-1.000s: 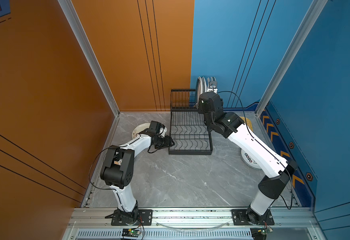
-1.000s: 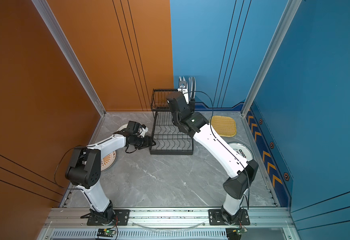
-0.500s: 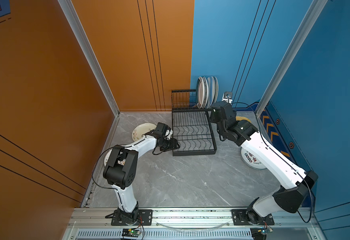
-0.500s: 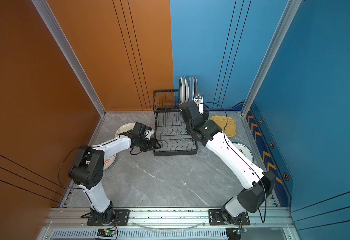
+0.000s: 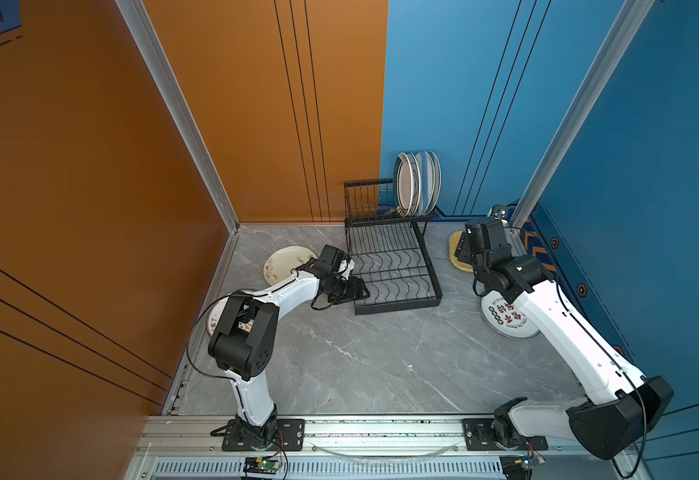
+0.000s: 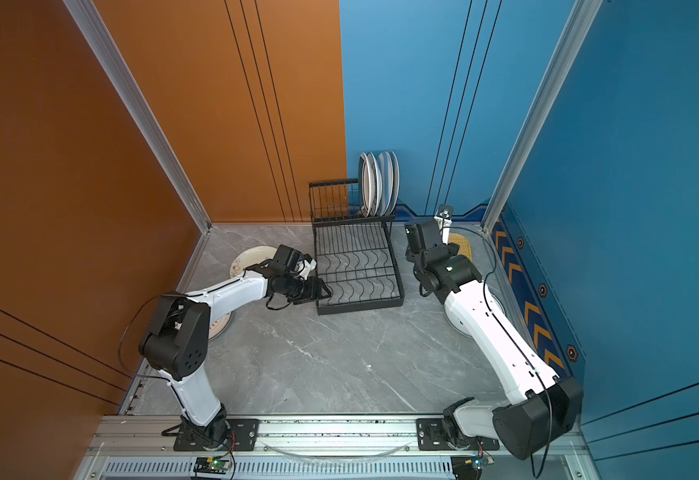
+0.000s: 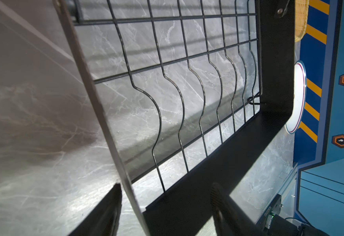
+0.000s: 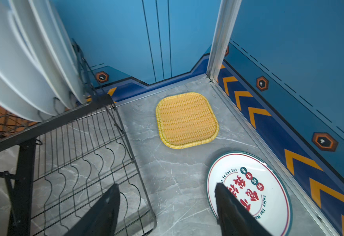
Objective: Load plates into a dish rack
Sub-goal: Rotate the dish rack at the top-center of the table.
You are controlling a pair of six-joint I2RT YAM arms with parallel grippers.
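The black wire dish rack (image 5: 393,266) stands at the back of the floor. Several plates (image 5: 416,183) stand on edge in its raised rear tier, and its lower tier holds nothing. My left gripper (image 7: 166,186) is open at the rack's front left corner (image 5: 362,291), with the rack's rim bar (image 7: 109,130) between the fingers, close to one of them. My right gripper (image 8: 166,185) hangs open and empty over the floor to the right of the rack. A yellow woven tray (image 8: 187,120) and a white printed plate (image 8: 255,190) lie flat there.
A cream plate (image 5: 285,266) lies flat left of the rack, and another plate (image 5: 215,320) is partly hidden under the left arm. Orange and blue walls close in on three sides; the aluminium base rail (image 5: 381,428) runs along the front.
The right arm has drawn back from the rack's rear tier to the right, leaving the plates standing there. Both grippers have opened wider. The rack has turned slightly.
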